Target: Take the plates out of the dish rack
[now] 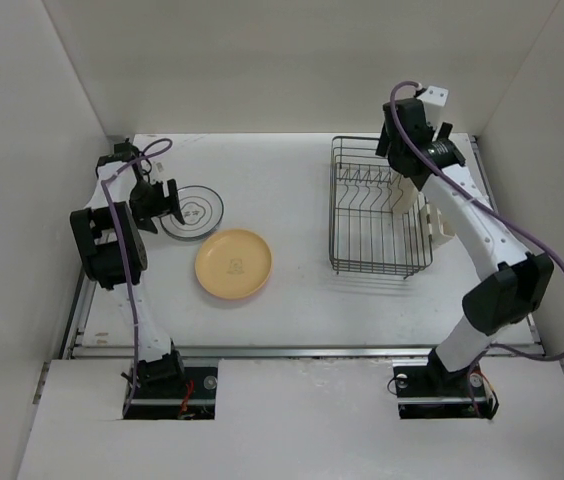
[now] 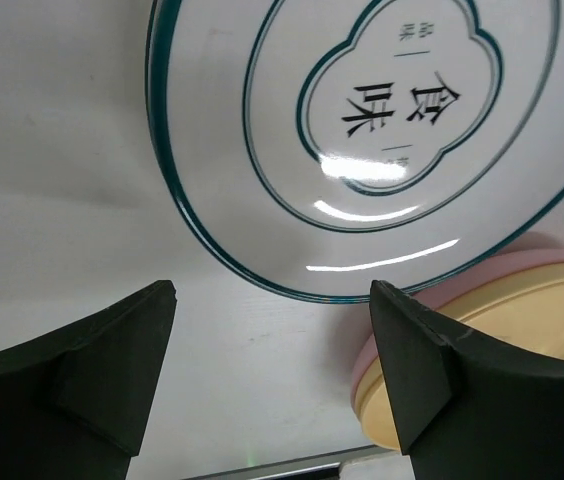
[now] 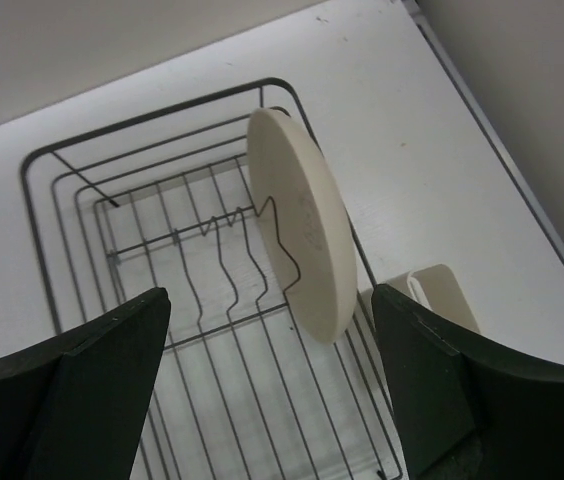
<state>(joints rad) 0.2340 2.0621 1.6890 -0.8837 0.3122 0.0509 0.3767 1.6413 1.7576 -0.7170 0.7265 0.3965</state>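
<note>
The black wire dish rack (image 1: 333, 205) stands at the right. One cream plate (image 1: 400, 192) stands on edge in its dividers near the right wall. My right gripper (image 1: 402, 160) hovers above the rack, open and empty. In the right wrist view the cream plate (image 3: 302, 230) stands ahead of the open gripper (image 3: 272, 385), inside the rack (image 3: 37, 250). A white plate with dark rings (image 1: 192, 211) lies flat at the left. A yellow-orange plate (image 1: 233, 264) lies next to it, stacked on a pink plate (image 2: 487, 275). My left gripper (image 1: 158, 201) is open at the white plate's (image 2: 382, 130) left rim.
A cream cutlery cup (image 3: 442, 300) hangs on the rack's right side, also in the top view (image 1: 441, 224). White walls close in the table on the left, back and right. A metal rail (image 1: 302, 350) runs along the near table edge.
</note>
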